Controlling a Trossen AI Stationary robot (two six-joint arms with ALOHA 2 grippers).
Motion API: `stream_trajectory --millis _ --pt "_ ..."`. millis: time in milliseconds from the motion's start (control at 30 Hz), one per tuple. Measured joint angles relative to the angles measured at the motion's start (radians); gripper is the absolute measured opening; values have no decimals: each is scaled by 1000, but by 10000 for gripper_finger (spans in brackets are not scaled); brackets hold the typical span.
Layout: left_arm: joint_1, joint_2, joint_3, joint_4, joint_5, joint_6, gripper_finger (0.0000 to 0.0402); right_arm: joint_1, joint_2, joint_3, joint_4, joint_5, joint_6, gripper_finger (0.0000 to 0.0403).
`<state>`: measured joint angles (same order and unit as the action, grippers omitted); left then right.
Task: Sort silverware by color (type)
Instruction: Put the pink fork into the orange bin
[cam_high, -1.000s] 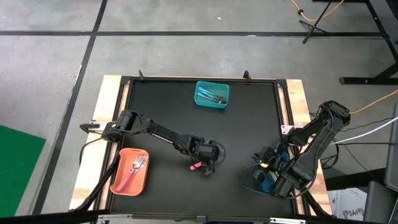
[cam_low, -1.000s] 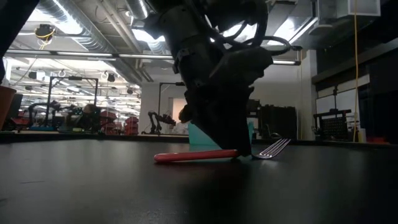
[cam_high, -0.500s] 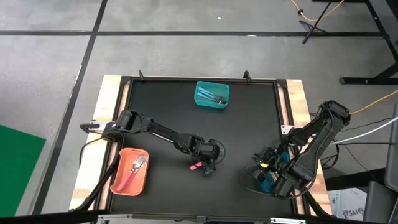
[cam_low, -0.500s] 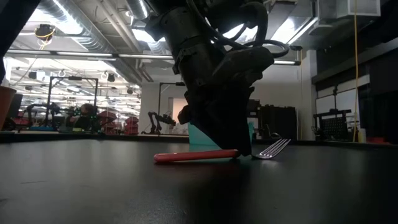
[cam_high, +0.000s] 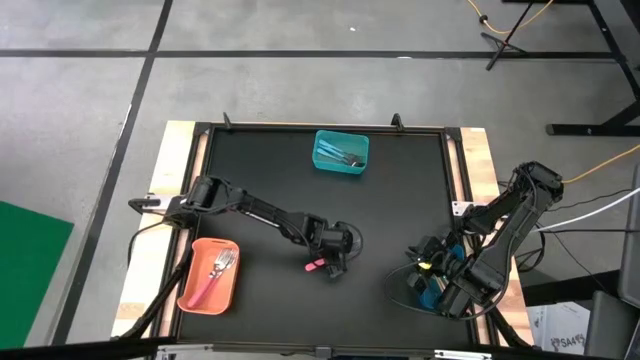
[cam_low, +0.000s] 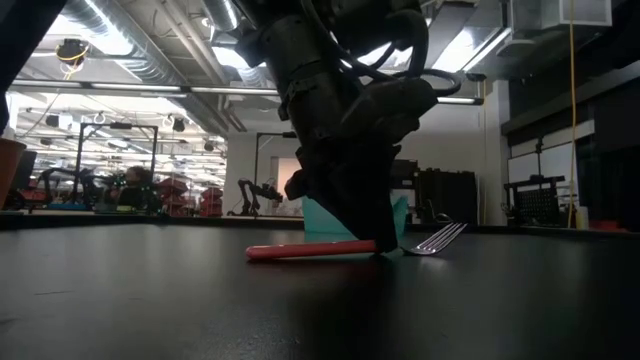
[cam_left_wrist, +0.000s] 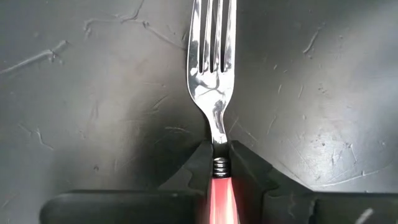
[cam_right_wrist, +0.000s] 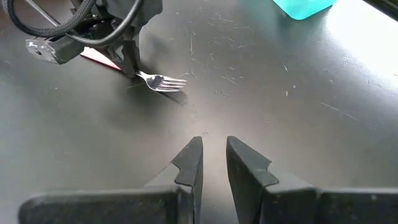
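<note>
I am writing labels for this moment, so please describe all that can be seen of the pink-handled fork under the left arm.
The pink-handled fork has a shiny metal head with four tines and a slim pink handle that looks like plastic. It lies flat on the black table, near the middle of its front half. The left gripper is shut on its neck, where metal meets handle, one finger on each side. In the low view, head and handle both rest on the tabletop. Nothing else touches it.

On the black table, the left claw sits low over a pink-handled fork near the middle. A teal bin holds blue-handled utensils; an orange bin holds pink-handled forks. The right claw waits by the table's right edge
</note>
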<state>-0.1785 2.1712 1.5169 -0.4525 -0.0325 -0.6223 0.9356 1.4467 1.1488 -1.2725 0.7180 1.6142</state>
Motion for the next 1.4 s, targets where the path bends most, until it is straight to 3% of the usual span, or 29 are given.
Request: stream_trajectory --millis 733,1067,1400 --pt "17 -14 -2 -9 -2 2 28 0 0 0 0 0 0 62" --pt "26 -93 -3 -67 -28 2 28 0 0 0 -1 3 0 62" --pt "35 -218 -2 -189 -58 -31 28 0 0 0 -3 105 -1 62"
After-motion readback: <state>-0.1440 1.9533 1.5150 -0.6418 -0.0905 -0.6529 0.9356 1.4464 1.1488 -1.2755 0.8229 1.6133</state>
